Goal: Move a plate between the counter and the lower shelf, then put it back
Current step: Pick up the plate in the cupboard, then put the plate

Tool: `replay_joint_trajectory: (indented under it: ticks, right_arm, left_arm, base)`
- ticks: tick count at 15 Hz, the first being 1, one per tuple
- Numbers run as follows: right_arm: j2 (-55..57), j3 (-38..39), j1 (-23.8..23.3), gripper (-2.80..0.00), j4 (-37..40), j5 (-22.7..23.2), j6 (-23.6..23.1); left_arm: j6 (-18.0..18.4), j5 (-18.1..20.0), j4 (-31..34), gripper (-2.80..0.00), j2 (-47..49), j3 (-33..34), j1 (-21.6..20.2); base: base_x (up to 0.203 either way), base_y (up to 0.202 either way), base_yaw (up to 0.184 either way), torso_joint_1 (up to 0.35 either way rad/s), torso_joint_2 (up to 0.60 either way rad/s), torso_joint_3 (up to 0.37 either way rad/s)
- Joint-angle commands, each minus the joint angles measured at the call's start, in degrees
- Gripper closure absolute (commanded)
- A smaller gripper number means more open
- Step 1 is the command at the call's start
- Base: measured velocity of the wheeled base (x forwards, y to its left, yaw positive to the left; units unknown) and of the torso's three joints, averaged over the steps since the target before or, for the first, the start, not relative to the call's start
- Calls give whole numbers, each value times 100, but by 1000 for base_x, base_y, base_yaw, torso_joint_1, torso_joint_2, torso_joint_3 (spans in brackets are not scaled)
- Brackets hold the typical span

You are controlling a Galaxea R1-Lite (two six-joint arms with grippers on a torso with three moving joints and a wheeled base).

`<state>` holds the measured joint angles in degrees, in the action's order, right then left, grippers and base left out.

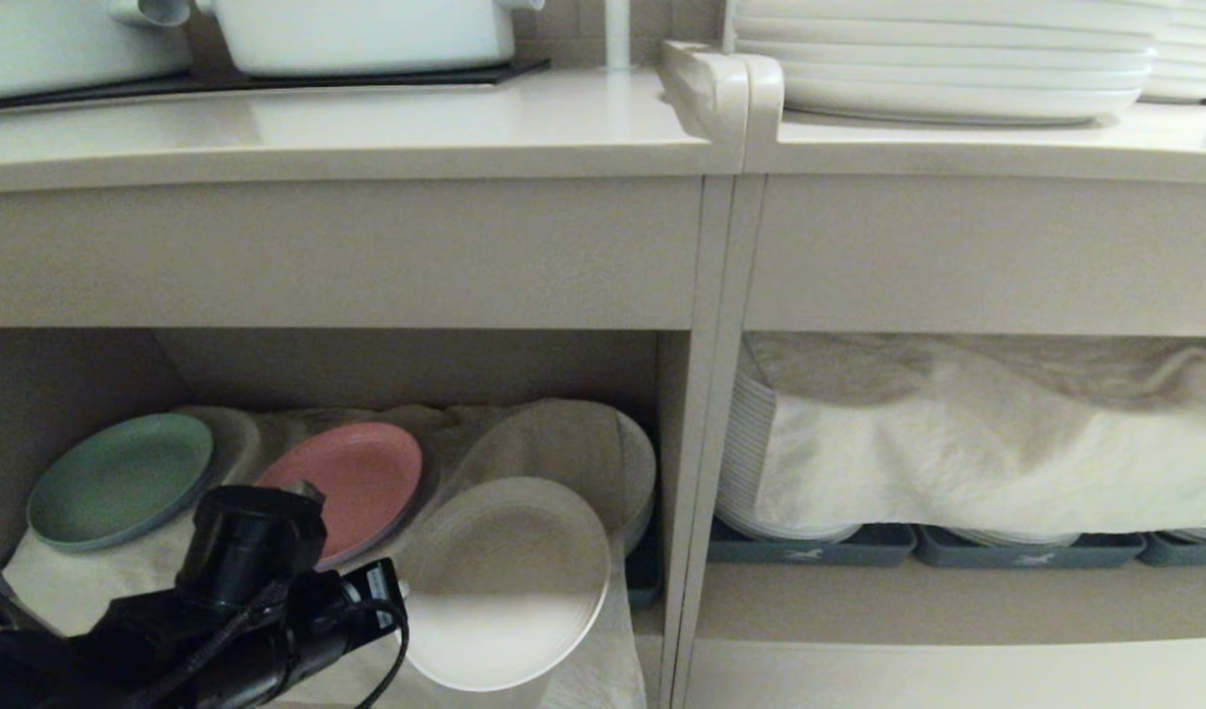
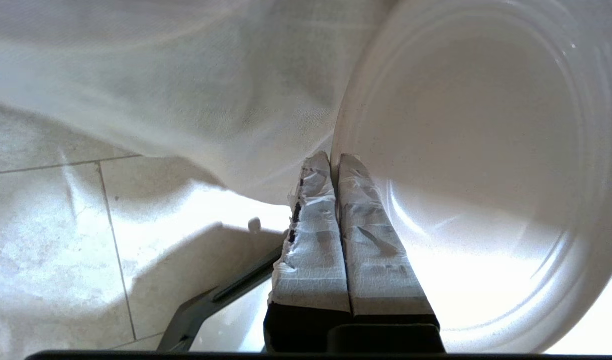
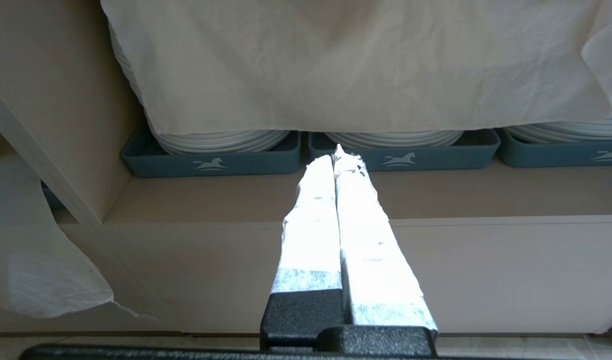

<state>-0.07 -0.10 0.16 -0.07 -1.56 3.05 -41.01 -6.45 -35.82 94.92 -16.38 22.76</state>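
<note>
The plate [image 1: 507,581], small, cream and tilted on edge, sits pinched by its rim in our left gripper [image 2: 330,160], just beyond the fingertips at the front of the lower shelf [image 1: 415,369], over the hanging white cloth [image 2: 186,90]. Behind our hand, deeper in that compartment, lean a pink plate [image 1: 361,483] and a green plate [image 1: 120,478], with the counter [image 1: 366,128] well above. Our right gripper [image 3: 335,155] is off to the side with its fingers pressed together on nothing, pointing at the grey-blue trays [image 3: 211,162] in the neighbouring compartment.
</note>
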Motion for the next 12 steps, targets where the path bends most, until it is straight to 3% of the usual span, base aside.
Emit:
replay_joint_trajectory:
  ticks: [1,5,8,12]
  right_arm:
    - [7,1,2,0,-1,-2,3]
    - [7,1,2,0,-1,-2,3]
    - [7,1,2,0,-1,-2,3]
    - [7,-8,2,0,-1,-2,3]
  left_arm:
    - [-21,-6,15,0,-385,151,7]
    - [18,-5,136,0,-773,360,9]
    - [469,21,128,0,-1091,669,9]
    - [629,30,137,0,-1482,1015,26]
  base:
    - [0,0,0,0,0,0]
    - [0,0,0,0,0,0]
    - [0,0,0,0,0,0]
    - [0,0,0,0,0,0]
